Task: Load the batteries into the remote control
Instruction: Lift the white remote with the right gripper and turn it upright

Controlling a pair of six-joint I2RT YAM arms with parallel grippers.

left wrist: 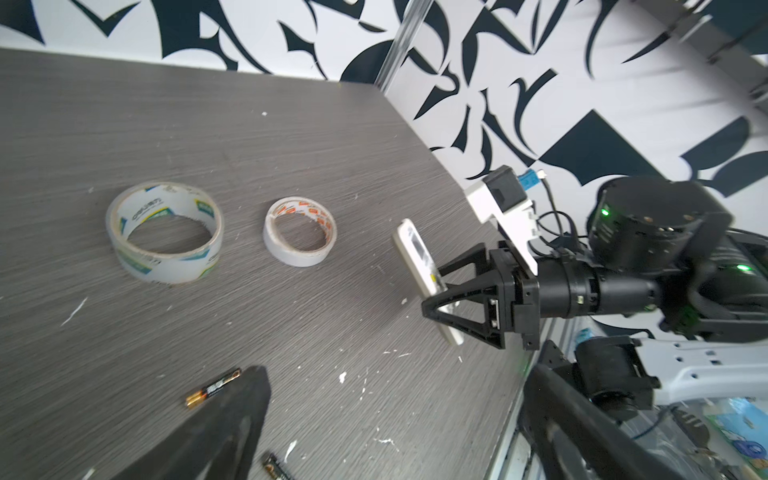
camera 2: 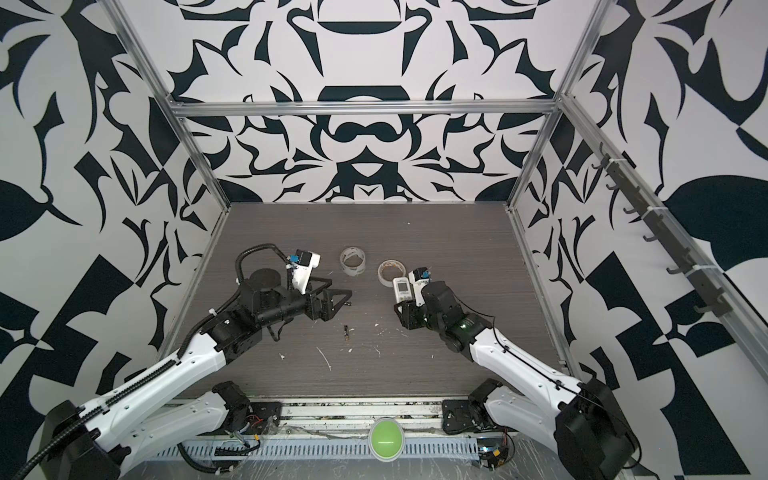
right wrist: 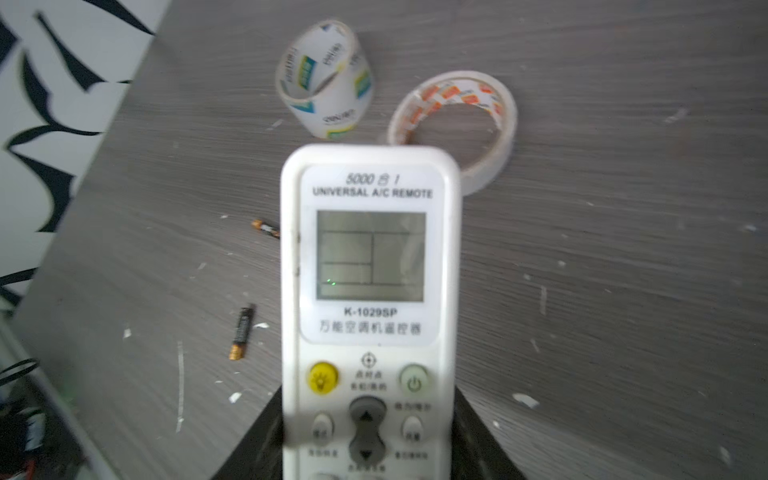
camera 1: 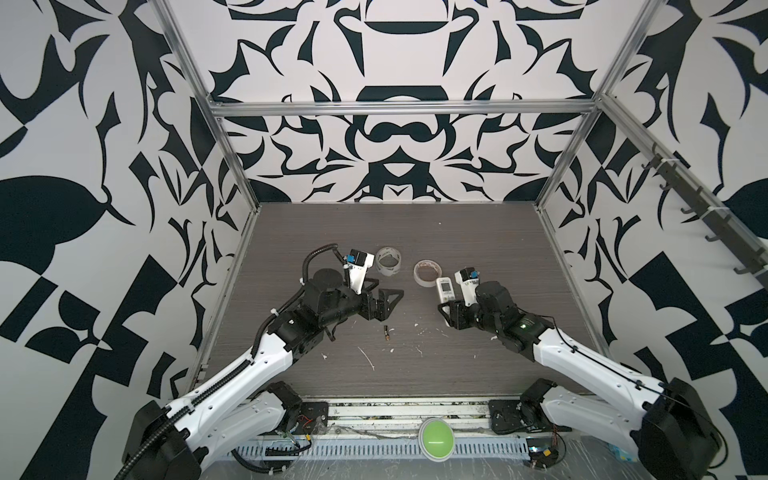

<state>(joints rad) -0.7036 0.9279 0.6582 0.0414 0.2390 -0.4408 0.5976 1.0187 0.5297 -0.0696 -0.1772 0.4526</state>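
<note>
above the table (camera 1: 457, 232), right fingers (left wrist: 432, 309) clamp remote control (right wrist: 370, 257), batteries (right wrist: 241, 332) clear of edges

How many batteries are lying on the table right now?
2. The first battery lies in the open between the arms; the second battery lies farther back, partly hidden behind the remote control in the right wrist view. The remote's rear is unseen.

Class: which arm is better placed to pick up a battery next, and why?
Left. The left gripper hangs open and empty near the battery lying on the table; the right gripper is shut on the remote control.
</note>
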